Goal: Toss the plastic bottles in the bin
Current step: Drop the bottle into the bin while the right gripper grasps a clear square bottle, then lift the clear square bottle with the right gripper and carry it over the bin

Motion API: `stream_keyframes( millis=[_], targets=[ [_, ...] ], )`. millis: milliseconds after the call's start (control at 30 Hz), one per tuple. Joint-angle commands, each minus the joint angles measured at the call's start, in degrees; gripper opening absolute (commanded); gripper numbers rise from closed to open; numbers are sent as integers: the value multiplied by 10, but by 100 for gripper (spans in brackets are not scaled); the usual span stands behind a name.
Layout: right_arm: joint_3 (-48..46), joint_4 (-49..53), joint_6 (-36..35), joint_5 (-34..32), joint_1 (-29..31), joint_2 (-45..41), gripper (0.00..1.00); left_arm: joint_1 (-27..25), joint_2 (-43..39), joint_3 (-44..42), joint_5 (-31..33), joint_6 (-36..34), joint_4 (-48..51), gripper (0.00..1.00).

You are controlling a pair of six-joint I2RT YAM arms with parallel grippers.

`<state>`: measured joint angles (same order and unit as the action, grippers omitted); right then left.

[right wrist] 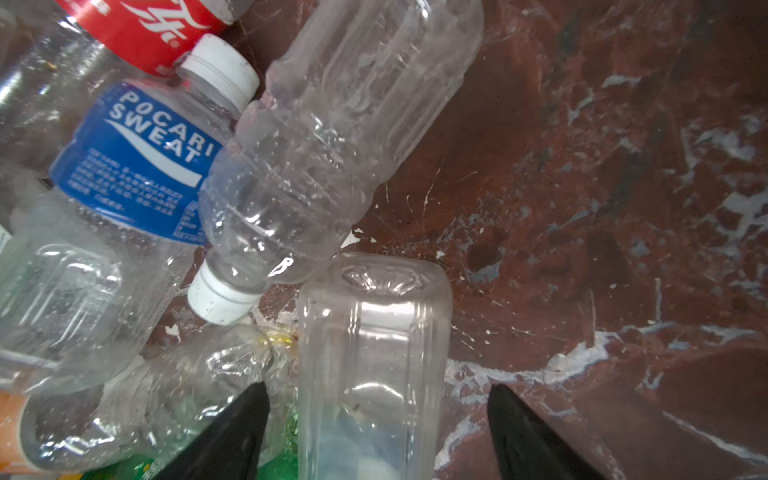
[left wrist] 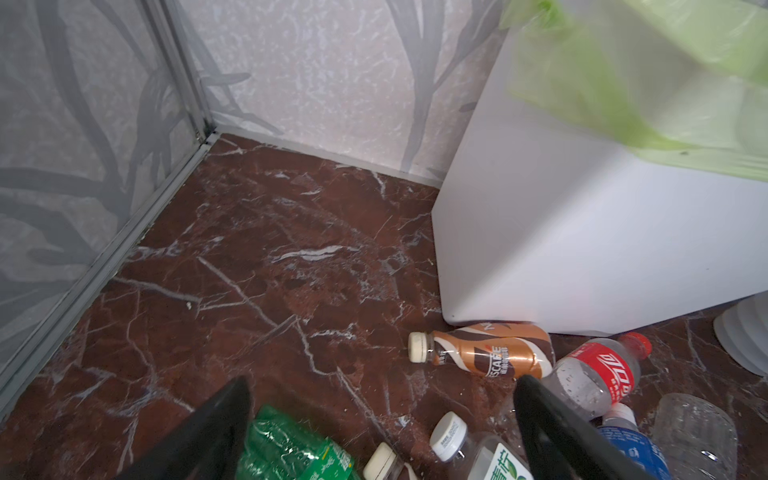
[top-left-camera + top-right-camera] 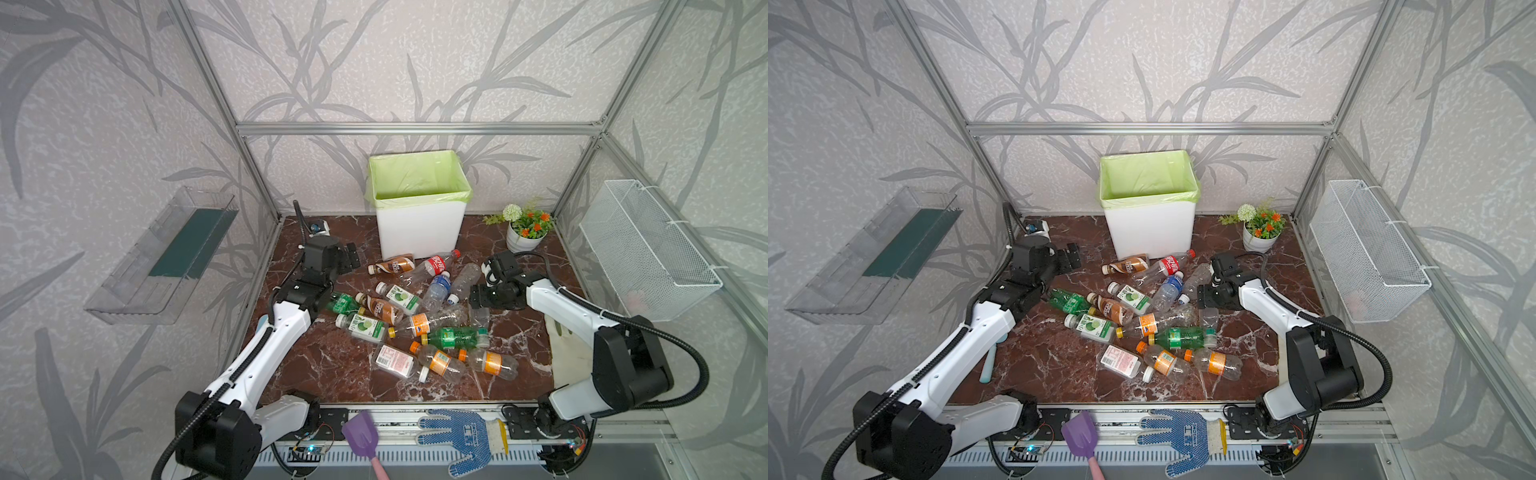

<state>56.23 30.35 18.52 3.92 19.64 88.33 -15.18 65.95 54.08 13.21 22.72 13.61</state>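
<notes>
1. Bare floor [image 2: 249,249] lies open between the left wall [image 2: 62,145] and the bin [image 3: 419,228]
2. Bottles [image 3: 419,323] crowd the middle, touching, one against the bin's front
3. A pot [image 3: 519,243] stands right of the bin
4. Front floor strip is open

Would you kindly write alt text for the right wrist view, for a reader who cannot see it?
A clear unlabelled bottle lies between the open jaws of the right claw, a gap on each side. Beside it, on the red-brown marble table, lie a white-capped clear bottle, a blue Pocari Sweat bottle and a red-labelled bottle.
</notes>
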Motion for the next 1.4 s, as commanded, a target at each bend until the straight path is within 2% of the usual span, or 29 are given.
stream_keyframes(
  millis=[0,267,400,567,733,867,1000,1067,1200,1300,1367],
  targets=[
    [25,45,-3,-27,10,30,82,11,-9,-22,12,23,32,99],
    [60,83,-21,-76,9,78,74,26,-5,-41,8,27,49,99],
    [69,86,-28,-78,7,89,63,32,0,-49,9,30,52,99],
    [79,87,-31,-49,-6,90,50,40,6,-56,11,33,56,99],
    [111,108,-53,-48,-28,48,45,50,12,-58,10,33,55,99],
    [173,114,-72,-18,-77,-24,44,58,26,-68,20,45,43,99],
    [251,35,-101,0,-132,-120,44,76,62,-75,11,68,45,99],
    [310,9,-90,31,-163,-141,44,81,81,-74,0,72,54,99],
    [443,-30,-52,63,-188,-113,45,84,106,-71,6,103,73,99],
    [489,-119,24,105,-188,-65,44,84,109,-72,-1,109,78,99],
    [495,-212,76,110,-168,-26,42,83,108,-75,-12,113,79,99]
  ],
)
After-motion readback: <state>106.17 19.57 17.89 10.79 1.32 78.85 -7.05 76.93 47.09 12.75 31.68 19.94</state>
